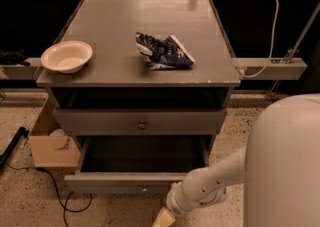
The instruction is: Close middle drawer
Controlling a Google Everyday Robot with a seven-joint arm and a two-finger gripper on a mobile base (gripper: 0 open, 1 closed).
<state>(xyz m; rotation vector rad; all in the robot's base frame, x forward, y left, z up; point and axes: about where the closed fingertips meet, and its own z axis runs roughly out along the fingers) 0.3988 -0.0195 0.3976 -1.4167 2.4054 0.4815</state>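
— Item 1, the task's thing?
— Middle drawer point(110, 181): you will find it pulled well out of the cabinet, its grey front low in view and its dark inside showing nothing you can make out. It sits directly under the upper front point(100, 121), which has a small round knob point(142, 124) at its centre.

— Item 2, the tool?
— Tool point(162, 218): at the bottom edge of your view, just below the middle drawer's front and a little right of its centre. Only a tan tip shows, so I cannot tell you whether it is spread or pressed together, nor whether it touches the front. The white arm point(215, 183) runs from it up to the right.

— Item 3, the tabletop?
— Tabletop point(115, 26): grey. One cream bowl point(66, 56), upright, near the left edge. One crumpled blue packet point(162, 51) around the middle, well apart from the bowl.

— Item 4, the floor?
— Speckled floor. One cardboard box point(50, 146), open-topped, just beside the cabinet's left side. One dark cable point(57, 191) lying in front of the box.
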